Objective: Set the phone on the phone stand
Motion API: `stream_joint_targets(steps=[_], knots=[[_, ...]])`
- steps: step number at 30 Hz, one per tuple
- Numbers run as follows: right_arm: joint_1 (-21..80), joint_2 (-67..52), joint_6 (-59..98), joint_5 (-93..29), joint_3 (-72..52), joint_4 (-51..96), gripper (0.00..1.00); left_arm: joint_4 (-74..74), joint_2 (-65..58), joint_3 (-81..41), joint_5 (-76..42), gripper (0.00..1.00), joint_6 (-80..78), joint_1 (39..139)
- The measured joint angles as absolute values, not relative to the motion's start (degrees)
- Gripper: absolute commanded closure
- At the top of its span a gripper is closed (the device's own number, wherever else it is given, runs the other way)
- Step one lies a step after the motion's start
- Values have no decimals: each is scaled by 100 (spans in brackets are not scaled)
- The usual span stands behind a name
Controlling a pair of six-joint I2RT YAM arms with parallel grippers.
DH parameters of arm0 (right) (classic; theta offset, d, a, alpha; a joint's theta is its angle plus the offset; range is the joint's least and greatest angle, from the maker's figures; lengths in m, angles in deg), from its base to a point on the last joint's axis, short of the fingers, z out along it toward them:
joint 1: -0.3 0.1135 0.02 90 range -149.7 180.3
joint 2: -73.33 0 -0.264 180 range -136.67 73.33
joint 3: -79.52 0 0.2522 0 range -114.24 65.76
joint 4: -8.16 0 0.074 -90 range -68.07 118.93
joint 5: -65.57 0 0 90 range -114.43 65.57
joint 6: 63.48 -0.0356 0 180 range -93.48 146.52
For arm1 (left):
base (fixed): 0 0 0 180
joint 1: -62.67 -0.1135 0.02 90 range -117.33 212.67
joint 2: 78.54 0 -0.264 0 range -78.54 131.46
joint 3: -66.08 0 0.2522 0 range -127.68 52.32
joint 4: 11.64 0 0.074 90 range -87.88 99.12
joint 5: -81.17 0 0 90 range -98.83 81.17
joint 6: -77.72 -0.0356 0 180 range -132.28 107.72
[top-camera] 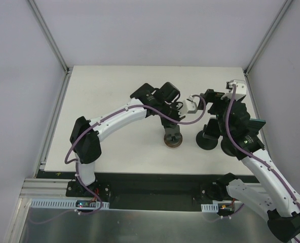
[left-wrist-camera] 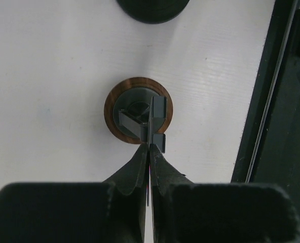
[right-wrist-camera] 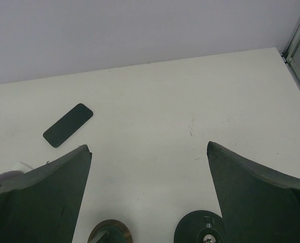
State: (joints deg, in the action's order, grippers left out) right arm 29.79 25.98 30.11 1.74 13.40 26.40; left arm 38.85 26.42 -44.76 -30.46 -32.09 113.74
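Phone [right-wrist-camera: 68,125] lies flat, away from the stand [left-wrist-camera: 138,118]. Left gripper [left-wrist-camera: 148,152] is pinched shut over the stand, right gripper [right-wrist-camera: 148,147] gaping. Best to grab the phone's long edges squarely.

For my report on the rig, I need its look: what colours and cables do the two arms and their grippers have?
Both the left arm and the right arm have white shells with black joints, and a purple cable runs along each. The fingers are dark, broad and tapered.

Black phone [right-wrist-camera: 68,125], wood-brown phone stand [left-wrist-camera: 137,116] topped in grey, plain white table [left-wrist-camera: 48,76].
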Motion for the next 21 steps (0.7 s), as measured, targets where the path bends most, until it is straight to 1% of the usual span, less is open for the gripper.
stream_joint_targets(steps=[3,9,19,20,21], knots=[[2977,2568,3022,196,1340,2642,1,4264,3134,-5029,-3376,100,-3695,11413],[2901,2493,3070,417,1342,2677,1,4709,3726,-5731,-3389,100,-4283,11439],[2898,2476,3066,473,1342,2629,1,5050,3836,-5954,-3391,100,-4709,11441],[2898,2469,3068,476,1342,2624,1,5079,3836,-5963,-3389,97,-4739,11444],[2898,2465,3070,476,1342,2624,1,5105,3836,-5971,-3389,90,-4770,11446]])
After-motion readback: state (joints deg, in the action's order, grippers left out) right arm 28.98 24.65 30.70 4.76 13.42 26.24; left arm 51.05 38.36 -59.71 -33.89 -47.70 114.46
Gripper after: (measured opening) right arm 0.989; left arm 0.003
